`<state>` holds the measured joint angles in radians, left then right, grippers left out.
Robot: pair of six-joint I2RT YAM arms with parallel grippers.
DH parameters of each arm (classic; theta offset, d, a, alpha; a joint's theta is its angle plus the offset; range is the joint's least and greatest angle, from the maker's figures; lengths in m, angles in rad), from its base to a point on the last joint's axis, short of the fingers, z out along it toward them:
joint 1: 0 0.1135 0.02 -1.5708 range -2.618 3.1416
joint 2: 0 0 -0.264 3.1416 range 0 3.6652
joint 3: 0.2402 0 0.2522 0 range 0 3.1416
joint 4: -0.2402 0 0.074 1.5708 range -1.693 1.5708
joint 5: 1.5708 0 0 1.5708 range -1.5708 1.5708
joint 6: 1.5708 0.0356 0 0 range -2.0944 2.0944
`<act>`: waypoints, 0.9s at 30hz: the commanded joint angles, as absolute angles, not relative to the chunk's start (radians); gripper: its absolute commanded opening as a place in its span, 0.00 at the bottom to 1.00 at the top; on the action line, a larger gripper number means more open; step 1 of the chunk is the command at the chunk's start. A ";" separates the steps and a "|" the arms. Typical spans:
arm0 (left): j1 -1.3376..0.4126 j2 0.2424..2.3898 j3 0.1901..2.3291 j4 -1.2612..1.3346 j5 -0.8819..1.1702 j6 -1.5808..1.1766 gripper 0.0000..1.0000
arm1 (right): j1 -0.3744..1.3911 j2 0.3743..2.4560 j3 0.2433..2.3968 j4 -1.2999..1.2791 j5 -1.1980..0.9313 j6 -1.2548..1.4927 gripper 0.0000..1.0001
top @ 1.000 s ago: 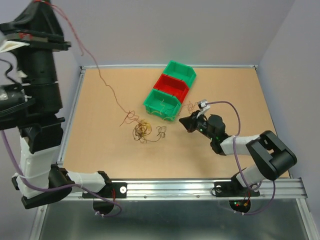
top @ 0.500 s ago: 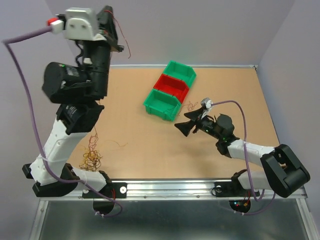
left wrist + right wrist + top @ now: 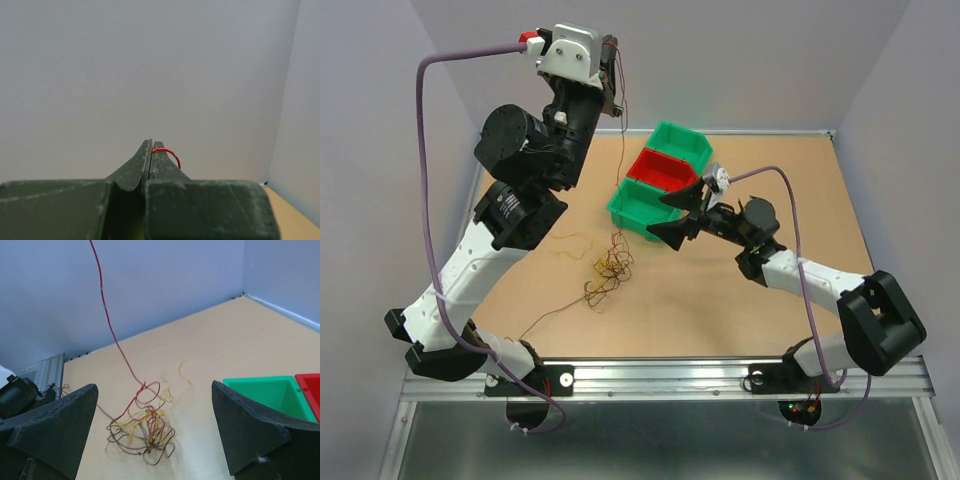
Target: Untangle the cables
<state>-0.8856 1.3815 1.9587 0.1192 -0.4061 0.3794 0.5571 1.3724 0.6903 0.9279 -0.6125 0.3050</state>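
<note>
The cables form a small clump of brown, yellow and red wires at mid-table; the right wrist view shows the clump just ahead. One red wire rises steeply out of it. My left gripper is raised high over the table's back, and in its wrist view it is shut on a loop of that red wire. My right gripper hovers open to the right of the clump, beside the near green bin. Its wide-spread fingers frame the clump without touching it.
Three bins stand in a diagonal row behind the right gripper: green, red, green. The near green bin shows beside the right finger. A loose yellowish strand and a brown tail lie left of the clump.
The left arm swung down and to the right, drawing the red wire taut and dragging the clump from the front left to mid-table. The right gripper opened and rose toward the bins.
</note>
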 commanded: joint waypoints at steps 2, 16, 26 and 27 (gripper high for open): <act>-0.919 1.382 2.006 0.133 -0.348 0.307 0.00 | 0.583 1.439 0.821 0.951 -0.575 0.273 1.00; -0.951 1.466 2.060 0.097 -0.357 0.304 0.00 | 0.701 1.569 0.890 0.963 -0.581 0.169 1.00; -0.951 1.421 1.930 0.187 -0.460 0.376 0.00 | 0.706 1.427 0.704 0.963 -0.393 0.156 1.00; -0.951 1.410 1.908 0.201 -0.468 0.376 0.00 | 0.707 1.419 0.692 0.965 -0.378 0.153 1.00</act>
<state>-0.9474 1.4754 1.9537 0.0971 -0.4099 0.3435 0.7071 1.4586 0.7437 0.9222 -0.4747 0.1802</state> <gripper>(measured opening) 0.033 0.999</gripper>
